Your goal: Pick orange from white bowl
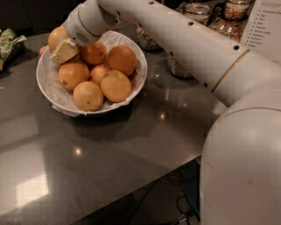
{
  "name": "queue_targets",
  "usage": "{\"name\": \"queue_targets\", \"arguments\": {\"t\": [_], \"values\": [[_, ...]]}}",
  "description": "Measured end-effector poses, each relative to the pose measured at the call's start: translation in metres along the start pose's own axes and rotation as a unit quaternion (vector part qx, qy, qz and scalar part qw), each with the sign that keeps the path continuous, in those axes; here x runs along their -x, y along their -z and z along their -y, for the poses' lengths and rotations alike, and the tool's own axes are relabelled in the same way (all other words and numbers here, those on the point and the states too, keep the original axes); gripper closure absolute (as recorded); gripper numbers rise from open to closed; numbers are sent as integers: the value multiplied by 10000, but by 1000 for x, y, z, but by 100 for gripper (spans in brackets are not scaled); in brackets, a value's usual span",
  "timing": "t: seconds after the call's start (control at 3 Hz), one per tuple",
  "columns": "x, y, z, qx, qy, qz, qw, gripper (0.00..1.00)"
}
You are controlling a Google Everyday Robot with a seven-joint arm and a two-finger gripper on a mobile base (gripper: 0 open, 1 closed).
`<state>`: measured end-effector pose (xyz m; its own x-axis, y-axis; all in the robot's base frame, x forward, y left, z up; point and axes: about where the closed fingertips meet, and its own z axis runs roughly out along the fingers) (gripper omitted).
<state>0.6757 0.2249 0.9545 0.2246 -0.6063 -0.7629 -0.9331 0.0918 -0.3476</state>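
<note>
The white bowl [131,48] with its crinkled paper lining stands on the dark counter at the upper left, with several oranges in it. My gripper [60,45] reaches into its back left side from above. One pale finger pad [65,50] presses against the large, paler orange [55,36] at the bowl's back left rim. The other finger is hidden behind that orange. The smaller, deeper-orange ones [115,85] lie in front and to the right, apart from the gripper.
Glass jars [178,68] stand right behind the bowl and more at the back right [237,9]. A green packet [9,41] lies at the left edge. A white list sheet [265,22] stands at the far right. My arm spans the upper right.
</note>
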Motion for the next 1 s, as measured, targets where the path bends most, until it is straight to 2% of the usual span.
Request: {"name": "queue_targets", "arguments": {"t": [0.33,1.0], "values": [[3,2,1,-1,2,3,10000,100],[11,50,3,-349,279,345,9984,100]]}}
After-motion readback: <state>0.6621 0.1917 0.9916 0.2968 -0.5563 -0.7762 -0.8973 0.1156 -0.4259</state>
